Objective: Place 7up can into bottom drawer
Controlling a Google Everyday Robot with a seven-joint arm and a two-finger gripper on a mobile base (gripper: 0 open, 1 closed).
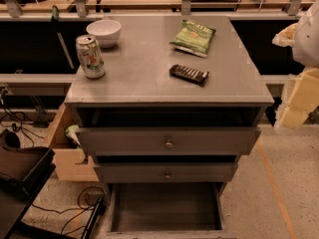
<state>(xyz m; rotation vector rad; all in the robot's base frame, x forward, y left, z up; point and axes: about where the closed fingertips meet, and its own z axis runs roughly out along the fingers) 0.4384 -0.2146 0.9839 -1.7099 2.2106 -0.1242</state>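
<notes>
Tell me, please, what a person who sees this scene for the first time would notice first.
The grey cabinet fills the middle, its bottom drawer pulled open. On top, the 7up can stands upright near the left edge, in front of a white bowl; a green snack bag and a dark bar lie to its right. The tool is in view at the right edge.

Item count, grey cabinet [144, 78]: one unit.
Drawers: three in all. That is one upper drawer [124, 141], one middle drawer [129, 173] and one bottom drawer [164, 205].
Round knobs: two [168, 144] [167, 175].
On the top surface:
- 7up can [90, 57], one
- white bowl [104, 32], one
- green snack bag [193, 37], one
- dark wrapped bar [189, 74], one

Four loose items total. Gripper: one in view, at the right edge.
</notes>
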